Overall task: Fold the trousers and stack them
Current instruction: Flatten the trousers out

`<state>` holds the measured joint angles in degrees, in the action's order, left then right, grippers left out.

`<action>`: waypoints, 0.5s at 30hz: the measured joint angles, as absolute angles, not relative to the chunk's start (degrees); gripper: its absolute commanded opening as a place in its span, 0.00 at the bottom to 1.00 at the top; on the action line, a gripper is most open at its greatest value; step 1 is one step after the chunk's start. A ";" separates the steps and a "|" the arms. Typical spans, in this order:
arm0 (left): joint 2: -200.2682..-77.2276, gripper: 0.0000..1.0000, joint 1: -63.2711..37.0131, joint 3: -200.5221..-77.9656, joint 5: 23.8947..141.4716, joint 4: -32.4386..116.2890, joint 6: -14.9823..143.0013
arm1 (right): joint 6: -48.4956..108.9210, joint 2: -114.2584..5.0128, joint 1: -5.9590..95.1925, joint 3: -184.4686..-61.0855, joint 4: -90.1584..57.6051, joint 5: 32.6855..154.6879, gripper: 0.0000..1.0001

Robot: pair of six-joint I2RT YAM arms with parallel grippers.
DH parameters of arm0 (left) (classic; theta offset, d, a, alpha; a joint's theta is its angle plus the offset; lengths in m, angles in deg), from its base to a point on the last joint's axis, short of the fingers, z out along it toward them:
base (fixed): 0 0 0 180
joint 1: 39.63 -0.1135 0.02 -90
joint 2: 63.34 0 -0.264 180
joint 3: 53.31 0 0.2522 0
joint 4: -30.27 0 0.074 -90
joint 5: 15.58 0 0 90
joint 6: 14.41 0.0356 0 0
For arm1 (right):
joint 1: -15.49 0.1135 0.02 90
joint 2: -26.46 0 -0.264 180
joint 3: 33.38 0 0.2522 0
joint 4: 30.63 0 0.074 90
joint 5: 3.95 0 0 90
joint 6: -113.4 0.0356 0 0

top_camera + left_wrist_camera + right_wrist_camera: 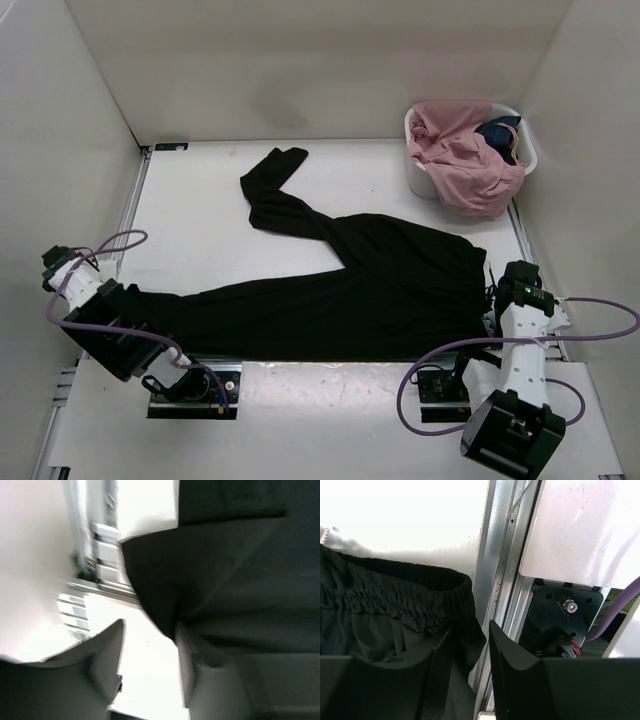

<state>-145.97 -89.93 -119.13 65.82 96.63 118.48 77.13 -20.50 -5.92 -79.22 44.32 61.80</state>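
You have one pair of trousers (380, 290) spread across the table (200, 220), with one leg end lost against the dark left arm. Two grippers: the left gripper (150, 630), blurred, stands parted beside the hem. The right gripper (471, 635) is parted too, with the waistband corner loose between its fingers.

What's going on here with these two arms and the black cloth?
A robot is meant to fold the black trousers spread flat on the table. The left fingers sit parted at one leg's end, the right fingers parted at the waistband corner. No fold is made yet; the other leg bends away toward the far side.
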 measured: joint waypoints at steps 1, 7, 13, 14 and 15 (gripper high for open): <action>-145.19 0.60 -89.93 -120.53 67.02 97.52 118.96 | 77.00 -20.50 -5.92 -79.44 44.43 61.73 0.40; -144.07 0.59 -89.54 -125.36 70.80 101.04 119.69 | 76.35 -20.52 -5.92 -82.58 44.80 61.71 0.54; -146.93 0.60 -89.54 -125.12 71.70 103.38 119.77 | 73.68 -20.52 -5.92 -87.20 44.47 61.21 0.60; -146.91 0.60 -89.41 -124.68 72.14 102.83 119.77 | 72.72 -20.50 -5.88 -87.46 43.51 62.06 0.61; -146.96 0.60 -89.23 -124.13 72.09 102.05 119.71 | 71.80 -20.57 -5.72 -87.52 42.41 63.00 0.61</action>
<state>-146.96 -89.23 -124.13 72.09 102.05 119.71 71.80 -20.57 -5.72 -87.52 42.41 63.00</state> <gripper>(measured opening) 0.601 0.605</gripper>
